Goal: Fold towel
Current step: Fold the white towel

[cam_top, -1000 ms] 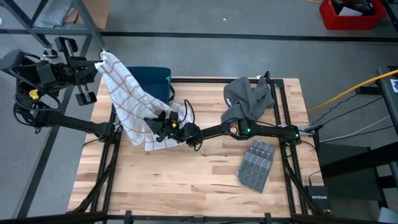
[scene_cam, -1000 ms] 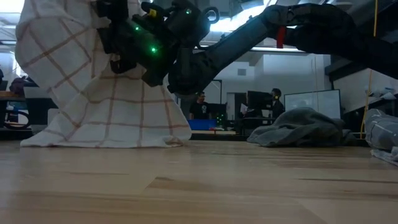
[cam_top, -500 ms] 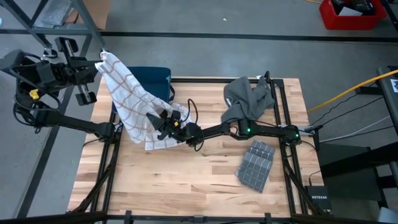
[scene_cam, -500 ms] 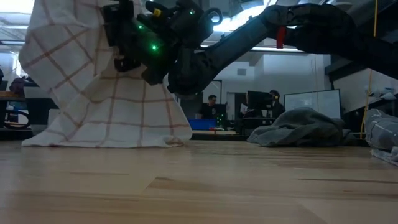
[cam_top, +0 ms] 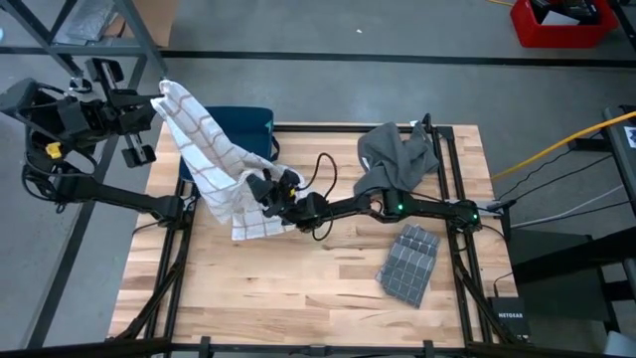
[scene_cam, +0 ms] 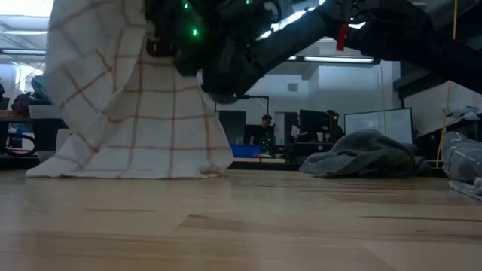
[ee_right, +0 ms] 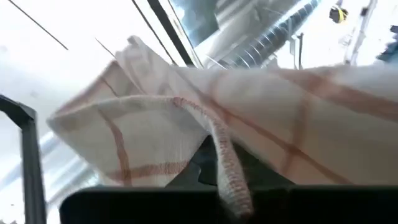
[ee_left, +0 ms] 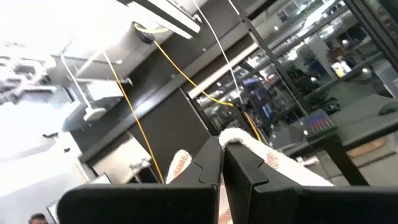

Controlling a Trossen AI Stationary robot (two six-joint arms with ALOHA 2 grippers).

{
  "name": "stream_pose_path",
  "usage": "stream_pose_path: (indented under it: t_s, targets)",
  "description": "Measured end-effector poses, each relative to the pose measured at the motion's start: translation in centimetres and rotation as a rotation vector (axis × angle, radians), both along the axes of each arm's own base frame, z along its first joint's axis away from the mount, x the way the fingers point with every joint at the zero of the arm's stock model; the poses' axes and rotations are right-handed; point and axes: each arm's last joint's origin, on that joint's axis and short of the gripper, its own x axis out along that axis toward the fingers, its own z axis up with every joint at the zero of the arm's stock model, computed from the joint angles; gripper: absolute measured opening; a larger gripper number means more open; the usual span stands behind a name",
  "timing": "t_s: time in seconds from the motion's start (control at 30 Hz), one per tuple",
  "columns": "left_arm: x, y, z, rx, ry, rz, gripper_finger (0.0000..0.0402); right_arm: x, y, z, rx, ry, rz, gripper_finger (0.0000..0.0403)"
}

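Left gripper (cam_top: 159, 99) is pinching one corner of the checked towel (cam_top: 214, 164) high beyond the table's (cam_top: 328, 283) far-left corner; right gripper (cam_top: 270, 189) is clamping an edge lower down, hem trailing near the far-left edge. Judgement: keep both grips firm, spread the corners level before laying flat. The right wrist view is showing the hem between the fingers; the high view is not.

A wooden table (cam_top: 298, 288) bears checked towel (cam_top: 214, 169), grey cloth (cam_top: 396, 154), grey mat (cam_top: 407, 264).

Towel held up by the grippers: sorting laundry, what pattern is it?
White towel with a thin reddish-brown check, clearest in the high view.
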Motion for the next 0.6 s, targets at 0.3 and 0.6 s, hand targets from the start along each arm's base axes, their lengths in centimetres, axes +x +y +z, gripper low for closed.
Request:
stream_pose_path:
  t_s: [0.3, 0.6]
  targets:
    - [-0.2, 0.0, 0.3, 0.040, -0.024, 0.035, 0.0000, -0.3, -0.7, 4.5, -0.111, -0.133, -0.035, 0.0002]
    - [-0.3, 0.1, 0.2, -0.009, -0.023, 0.042, 0.0000, -0.8, -2.9, 6.6, -0.172, -0.187, -0.075, 0.0001]
